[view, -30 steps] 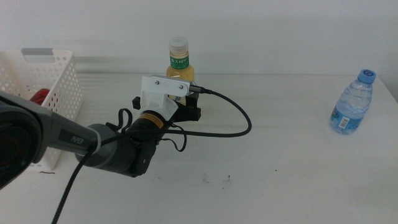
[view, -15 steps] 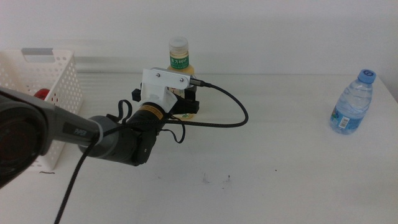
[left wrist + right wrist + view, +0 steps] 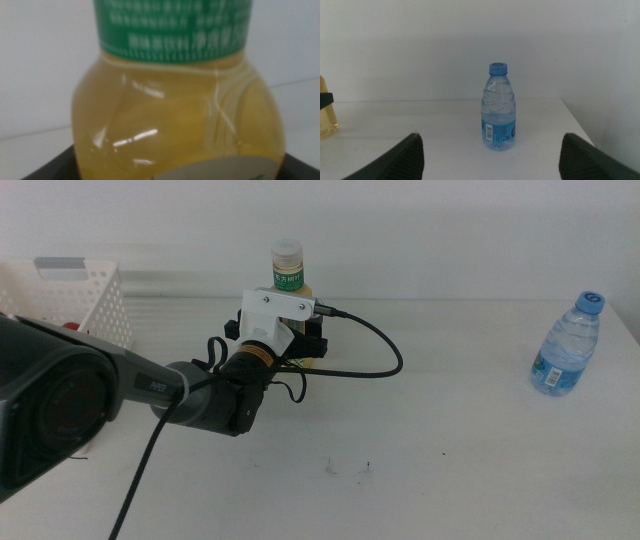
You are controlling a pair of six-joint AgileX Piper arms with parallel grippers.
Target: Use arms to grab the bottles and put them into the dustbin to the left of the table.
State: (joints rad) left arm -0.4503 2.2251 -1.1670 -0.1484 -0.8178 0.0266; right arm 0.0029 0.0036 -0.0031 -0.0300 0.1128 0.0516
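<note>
A: Worktop point(image 3: 470, 440) status?

B: White. The perforated white dustbin point(image 3: 90, 305) stands at nine o'clock. The left arm point(image 3: 150, 395) reaches from there toward twelve.

A: Left fingers?

B: The left gripper point(image 3: 300, 343) is at the base of the yellow tea bottle point(image 3: 288, 272), its fingers either side; clenched or released, cannot tell. The wrist view is filled by that bottle.

A: Right fingers?

B: The right gripper point(image 3: 490, 152) is released, spread wide, facing the small water bottle point(image 3: 566, 345) upright at three o'clock, well apart from it.
</note>
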